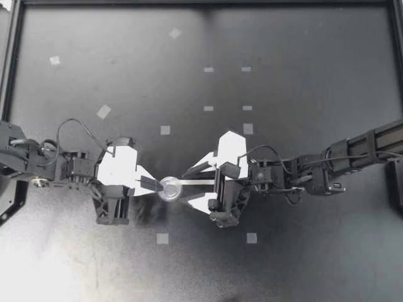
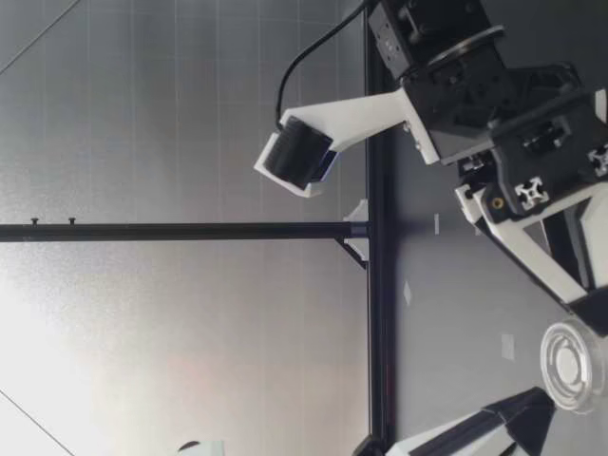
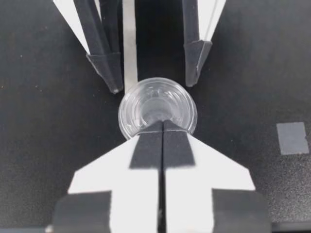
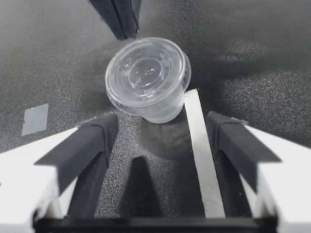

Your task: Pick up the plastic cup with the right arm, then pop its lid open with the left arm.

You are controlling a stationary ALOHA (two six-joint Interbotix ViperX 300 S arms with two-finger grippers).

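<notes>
Dark, speckled tabletop (image 1: 283, 63) fills the top view, dotted with pale tape squares (image 1: 163, 238). Near its middle a small clear plastic cup (image 1: 170, 188) with a lid sits between my two arms, which meet there tip to tip.

My left claw (image 1: 154, 184) is closed, its two fingers (image 3: 163, 145) pressed together on the near rim of the cup (image 3: 158, 107). It grips the cup by that edge. From the right wrist camera the cup (image 4: 148, 77) is tilted, with its lid turned towards that camera and the left claw's dark tips (image 4: 121, 19) on its far rim.

My right claw (image 1: 186, 187) is spread wide and holds nothing. Its fingers (image 3: 104, 63) end just in front of the cup (I cannot tell whether either tip touches it). A white strip (image 1: 198, 182) lies flat on the tabletop between those fingers and runs up to the cup.

The low camera shows the cup (image 2: 573, 366) just above the surface, between the two claws.
</notes>
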